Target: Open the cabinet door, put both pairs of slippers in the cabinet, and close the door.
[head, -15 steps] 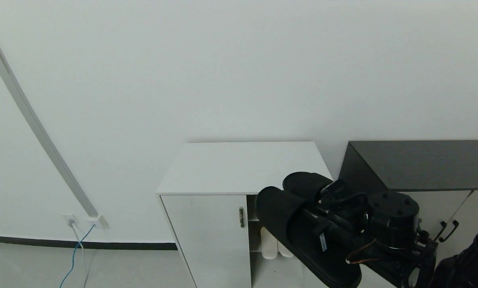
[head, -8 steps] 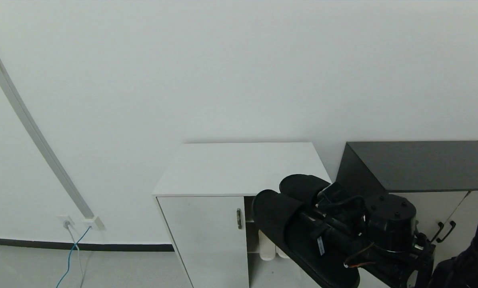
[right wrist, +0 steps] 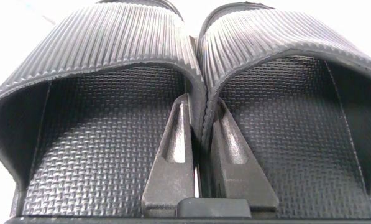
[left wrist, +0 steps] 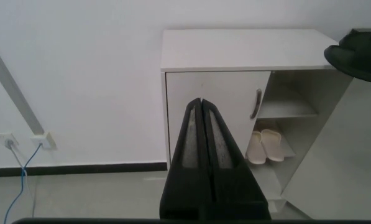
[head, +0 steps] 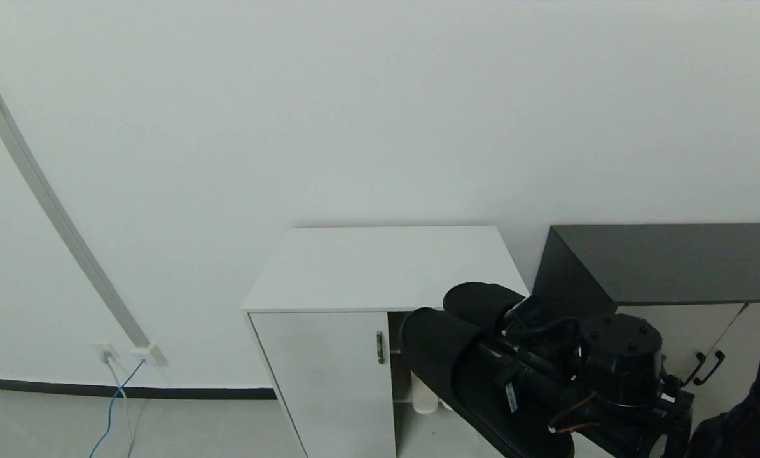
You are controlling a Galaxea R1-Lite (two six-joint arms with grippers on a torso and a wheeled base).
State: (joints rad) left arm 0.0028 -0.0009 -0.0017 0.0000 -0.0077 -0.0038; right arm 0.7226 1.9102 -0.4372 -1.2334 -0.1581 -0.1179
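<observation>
Against the far wall stands the white cabinet point(head: 380, 267), its left door point(head: 322, 375) shut and its right door point(left wrist: 350, 149) swung open. Inside the open right half, a white pair of slippers point(left wrist: 266, 144) lies side by side on a shelf under the upper shelf point(left wrist: 284, 109), toes pointing in.

Near the open half, the right end effector point(right wrist: 201, 102) is clamped on the black slippers point(head: 456, 337). One finger sits inside each slipper, and the two adjoining strap edges are pinched between them. The pair is held level with the cabinet's top edge and tilted, toes toward the opening. From the head view it hides most of the opening and part of the white pair. The left end effector point(left wrist: 202, 102) hangs well to the near side of the shut door with its fingers pressed together, holding nothing.

Right of the white cabinet is a dark-topped cabinet point(head: 672, 261) with black handles. Far to the left are a wall socket point(head: 106, 351) with a blue cable point(head: 116, 407) and a grey strip point(head: 55, 210) running slantwise up the wall.

Compared with half a second ago, the cabinet sits at the same place in the head view, while the black slippers are a little lower against its front and cover more of the white pair.
</observation>
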